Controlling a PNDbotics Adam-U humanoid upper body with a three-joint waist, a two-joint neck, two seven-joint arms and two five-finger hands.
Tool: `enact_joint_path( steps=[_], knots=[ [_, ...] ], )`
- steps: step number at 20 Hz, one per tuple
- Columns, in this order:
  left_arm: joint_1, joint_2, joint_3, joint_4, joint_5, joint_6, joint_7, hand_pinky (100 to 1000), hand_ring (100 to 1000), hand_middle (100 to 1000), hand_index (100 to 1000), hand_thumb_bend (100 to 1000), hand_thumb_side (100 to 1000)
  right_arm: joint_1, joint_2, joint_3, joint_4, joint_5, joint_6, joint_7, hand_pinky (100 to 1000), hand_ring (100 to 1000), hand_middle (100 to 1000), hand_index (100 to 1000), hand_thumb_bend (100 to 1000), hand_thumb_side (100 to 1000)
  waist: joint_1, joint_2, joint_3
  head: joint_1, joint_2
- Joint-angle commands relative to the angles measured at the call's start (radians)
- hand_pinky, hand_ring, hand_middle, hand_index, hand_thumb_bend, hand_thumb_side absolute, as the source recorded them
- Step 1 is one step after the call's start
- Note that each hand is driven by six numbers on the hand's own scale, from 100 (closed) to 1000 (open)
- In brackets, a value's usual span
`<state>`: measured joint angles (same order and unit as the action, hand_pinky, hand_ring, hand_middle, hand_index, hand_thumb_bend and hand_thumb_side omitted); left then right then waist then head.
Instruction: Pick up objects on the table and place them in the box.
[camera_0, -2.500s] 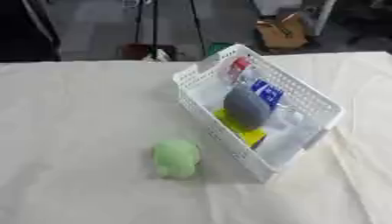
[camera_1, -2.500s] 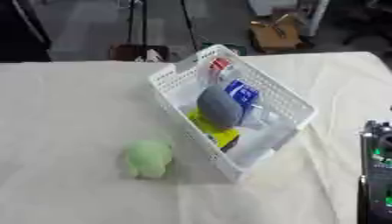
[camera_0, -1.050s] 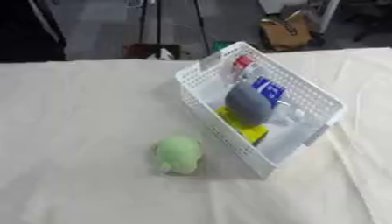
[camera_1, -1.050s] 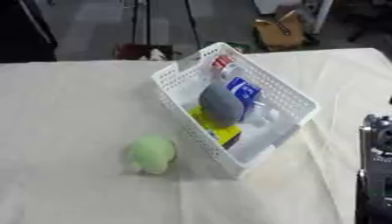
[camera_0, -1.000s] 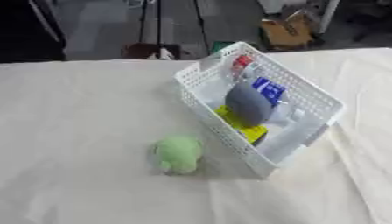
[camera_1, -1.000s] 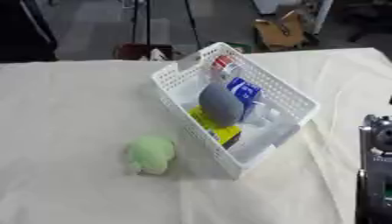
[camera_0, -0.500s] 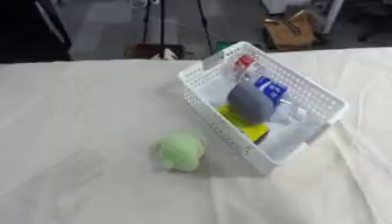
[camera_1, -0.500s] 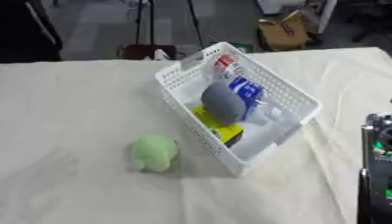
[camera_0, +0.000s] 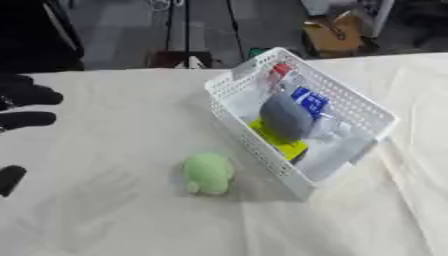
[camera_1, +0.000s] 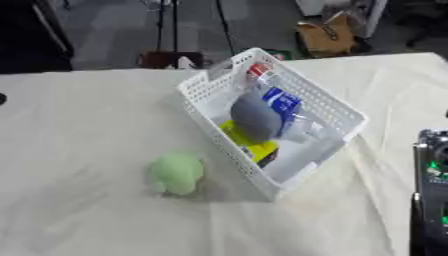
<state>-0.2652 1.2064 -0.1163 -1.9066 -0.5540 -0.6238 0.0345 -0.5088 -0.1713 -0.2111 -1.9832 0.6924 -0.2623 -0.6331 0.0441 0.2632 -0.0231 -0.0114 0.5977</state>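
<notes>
Cream cloth (camera_0: 105, 210) covers the whole table, and a dark floor with stands and a brown bag is seen behind it. One white basket (camera_0: 350, 102) sits a bit right of the middle, turned at a slant. Inside it are packed one grey rounded thing (camera_0: 285, 117), one blue and white packet (camera_0: 311, 100), one yellow flat thing (camera_0: 282, 142) and one thing with a red top (camera_0: 282, 70). Some clear wrapping is seen there too.

One soft green toy (camera_0: 208, 172) is left out on the cloth, just beside the basket's long near wall.

The left hand (camera_0: 24, 107) is seen at the left edge, well apart from the toy. Its dark fingers are held out straight and nothing is held in them. A black part of the right arm (camera_1: 430, 200) is seen at the right edge, but the right hand is not shown.

The toy should probably be picked up next. It is best grabbed from above around its middle, since it is soft and round. It should then be lifted well over the basket wall, so the basket is not bumped or pushed away.
</notes>
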Motion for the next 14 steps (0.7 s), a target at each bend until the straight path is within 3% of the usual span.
enact_joint_path(
  steps=[1,3,8,10,12,14],
  knots=[
    [-0.038,0.048,-0.029,0.037,0.043,-0.005,-0.048,973,938,955,1000,100,736,-0.006,-0.021,0.004,-0.017,-0.010,-0.001,0.007,744,703,629,801,100,936,0.003,-0.020,-0.004,0.006,0.007],
    [-0.068,0.044,-0.055,0.063,0.056,-0.007,-0.080,1000,968,993,1000,100,784,-0.005,-0.021,0.006,-0.017,-0.014,-0.001,0.009,744,703,629,801,100,934,0.005,-0.020,-0.008,0.011,0.004],
    [-0.151,0.003,-0.115,0.135,0.111,0.017,-0.176,1000,950,989,1000,100,757,-0.003,-0.017,0.009,-0.017,-0.022,-0.002,0.015,745,703,629,801,100,933,0.006,-0.019,-0.017,0.020,-0.002],
    [-0.178,-0.016,-0.139,0.159,0.136,0.029,-0.211,1000,934,976,1000,303,906,-0.005,-0.015,0.010,-0.017,-0.025,-0.003,0.017,746,703,629,801,100,931,0.005,-0.018,-0.024,0.024,-0.007],
    [-0.208,-0.038,-0.164,0.186,0.170,0.043,-0.250,1000,918,967,1000,350,954,-0.005,-0.014,0.011,-0.017,-0.028,-0.003,0.018,746,703,628,801,100,930,0.005,-0.016,-0.029,0.027,-0.011],
    [-0.239,-0.060,-0.185,0.210,0.210,0.052,-0.286,1000,912,963,1000,305,919,-0.005,-0.012,0.012,-0.017,-0.031,-0.003,0.020,747,703,628,801,100,930,0.005,-0.016,-0.033,0.029,-0.013]
  ],
)
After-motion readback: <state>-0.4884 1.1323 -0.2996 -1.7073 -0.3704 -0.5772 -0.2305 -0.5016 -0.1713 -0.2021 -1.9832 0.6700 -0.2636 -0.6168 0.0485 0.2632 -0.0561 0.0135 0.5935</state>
